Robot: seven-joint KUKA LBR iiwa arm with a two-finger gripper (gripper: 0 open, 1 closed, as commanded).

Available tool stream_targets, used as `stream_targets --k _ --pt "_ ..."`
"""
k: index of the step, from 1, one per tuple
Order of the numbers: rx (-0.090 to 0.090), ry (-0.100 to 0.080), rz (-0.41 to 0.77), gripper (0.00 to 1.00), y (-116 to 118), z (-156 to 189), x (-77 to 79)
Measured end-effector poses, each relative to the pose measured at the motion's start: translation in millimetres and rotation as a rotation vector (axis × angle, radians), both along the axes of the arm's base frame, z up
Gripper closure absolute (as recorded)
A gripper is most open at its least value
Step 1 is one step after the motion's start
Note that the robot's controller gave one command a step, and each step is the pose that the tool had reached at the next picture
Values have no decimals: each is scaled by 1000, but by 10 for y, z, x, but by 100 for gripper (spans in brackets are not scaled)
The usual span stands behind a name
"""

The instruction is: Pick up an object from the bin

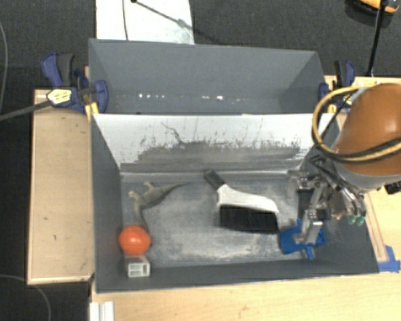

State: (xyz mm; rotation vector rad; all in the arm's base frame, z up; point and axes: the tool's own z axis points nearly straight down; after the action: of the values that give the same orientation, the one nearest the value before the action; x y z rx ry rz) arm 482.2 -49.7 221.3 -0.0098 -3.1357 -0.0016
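My gripper [313, 221] hangs low at the right end of the bin, close to the right wall. Directly under its tip lies a small blue plastic thing [295, 241] on the bin floor; the tip overlaps its right part, and I cannot tell whether it is gripped. Just left of the gripper lies a brush with a white back and black bristles [246, 211], its dark handle pointing up and to the left.
An orange ball [134, 239] sits in the front left corner with a small clear block [138, 268] just in front of it. A grey lizard-shaped toy [149, 194] lies at the left. The arm's orange cover and cables overhang the bin's right rim.
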Motion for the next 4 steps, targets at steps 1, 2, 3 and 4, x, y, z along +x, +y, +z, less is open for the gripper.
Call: stream_targets --k 1,2,3,4 --pt "-1 -9 2 0 2 42 16" --pt "0 -12 -8 0 301 -654 287" --pt "-1 -5 53 0 633 -721 509" --pt "0 -15 -63 0 564 -870 580"
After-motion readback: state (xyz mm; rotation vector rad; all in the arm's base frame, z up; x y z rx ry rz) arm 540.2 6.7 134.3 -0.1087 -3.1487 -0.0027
